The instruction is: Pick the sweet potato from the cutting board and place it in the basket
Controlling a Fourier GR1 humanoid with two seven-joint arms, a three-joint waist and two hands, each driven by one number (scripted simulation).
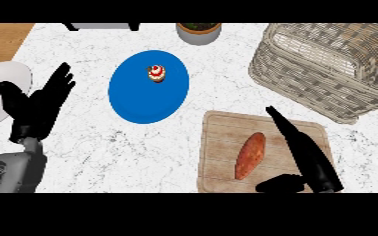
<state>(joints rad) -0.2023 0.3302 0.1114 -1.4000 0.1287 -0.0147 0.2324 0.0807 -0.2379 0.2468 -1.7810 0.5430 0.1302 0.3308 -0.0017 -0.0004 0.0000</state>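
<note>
At lower right, the oblong orange sweet potato lay on the wooden cutting board, beside the right hand, fingers straight; the woven basket stood above. The left hand rested open, a blue plate between.

White marble-patterned worktop spreads under everything I see. Round blue plate lies left of centre, small cupcake with white frosting and red topping sits on plate's upper part. Grey round pot with dark soil stands at far edge, cut off by frame. Dark-legged grey object at far left edge, unclear what. White rounded object at my left edge, partly hidden.
</note>
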